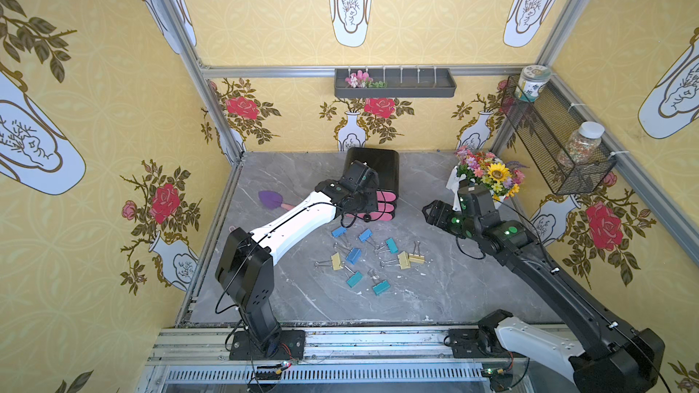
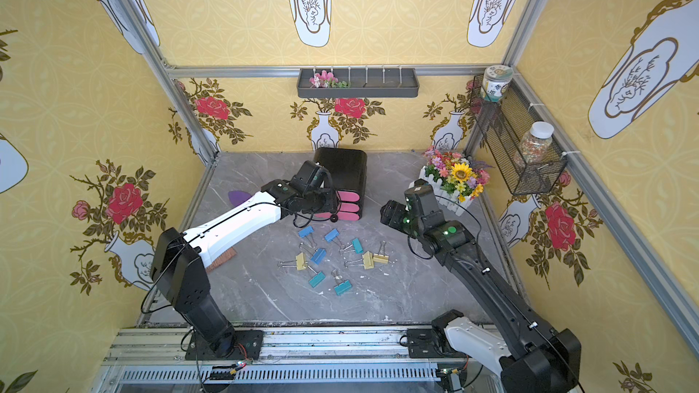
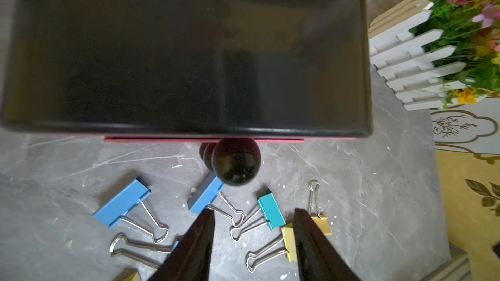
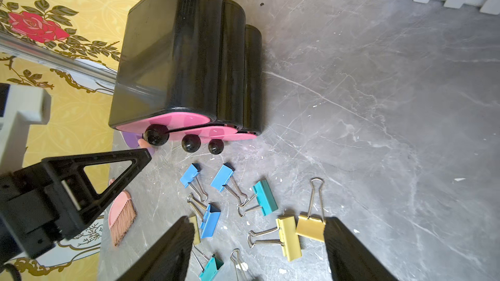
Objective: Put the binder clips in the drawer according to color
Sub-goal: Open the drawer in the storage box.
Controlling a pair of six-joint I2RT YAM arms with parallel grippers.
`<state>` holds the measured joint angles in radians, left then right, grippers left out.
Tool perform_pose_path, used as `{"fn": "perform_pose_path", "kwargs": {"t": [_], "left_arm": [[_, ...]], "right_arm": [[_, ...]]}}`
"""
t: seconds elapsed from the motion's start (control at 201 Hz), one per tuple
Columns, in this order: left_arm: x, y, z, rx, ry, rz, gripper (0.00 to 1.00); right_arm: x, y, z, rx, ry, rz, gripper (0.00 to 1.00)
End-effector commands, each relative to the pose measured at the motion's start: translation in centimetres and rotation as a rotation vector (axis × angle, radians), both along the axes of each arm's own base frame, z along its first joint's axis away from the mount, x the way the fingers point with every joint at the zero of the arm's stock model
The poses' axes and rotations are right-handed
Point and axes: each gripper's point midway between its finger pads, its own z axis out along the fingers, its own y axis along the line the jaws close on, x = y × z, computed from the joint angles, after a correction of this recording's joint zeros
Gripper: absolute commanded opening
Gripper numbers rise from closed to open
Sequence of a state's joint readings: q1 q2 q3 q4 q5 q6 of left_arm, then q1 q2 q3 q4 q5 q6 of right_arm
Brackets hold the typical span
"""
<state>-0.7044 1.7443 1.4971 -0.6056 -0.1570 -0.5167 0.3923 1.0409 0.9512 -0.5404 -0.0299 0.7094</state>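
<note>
Nine binder clips (image 1: 353, 255) to sort, none stowed: loose at the middle of the tabletop (image 1: 435, 296), just in front of the drawer (image 1: 378, 166) by the far edge. Reaches from the left edge with the left gripper (image 3: 253, 210), spread and empty, just short of the top knob (image 4: 156, 135), probably lining up a pull, with three pink fronts (image 4: 173, 122) apparently shut. Hangs toward the right edge with the right gripper (image 4: 259, 218), spread, empty, aimed at the yellow clips (image 4: 310, 228), likely ready to pick afterwards.
</note>
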Motion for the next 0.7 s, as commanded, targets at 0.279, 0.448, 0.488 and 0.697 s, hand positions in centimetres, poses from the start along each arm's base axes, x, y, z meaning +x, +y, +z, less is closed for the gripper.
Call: {"fn": "perform_pose_path", "kwargs": {"t": [0.279,0.448,0.488,0.697], "left_arm": [[1.6,0.0,-1.4,0.142,-0.018,-0.001,0.49],[2.1,-0.1,-1.7,0.180,-0.025,-0.009,0.48],[2.2,-0.1,-1.7,0.184,-0.025,-0.009,0.47],[2.4,0.0,-2.2,0.205,-0.027,-0.006,0.46]], "right_arm": [[-0.1,-0.6,-0.1,-0.007,0.004,-0.016,0.80],[-0.1,-0.7,-0.2,-0.011,0.005,-0.016,0.80],[-0.2,-0.7,-0.2,-0.013,0.005,-0.018,0.80],[-0.3,-0.9,-0.3,-0.013,0.004,-0.022,0.80]]}}
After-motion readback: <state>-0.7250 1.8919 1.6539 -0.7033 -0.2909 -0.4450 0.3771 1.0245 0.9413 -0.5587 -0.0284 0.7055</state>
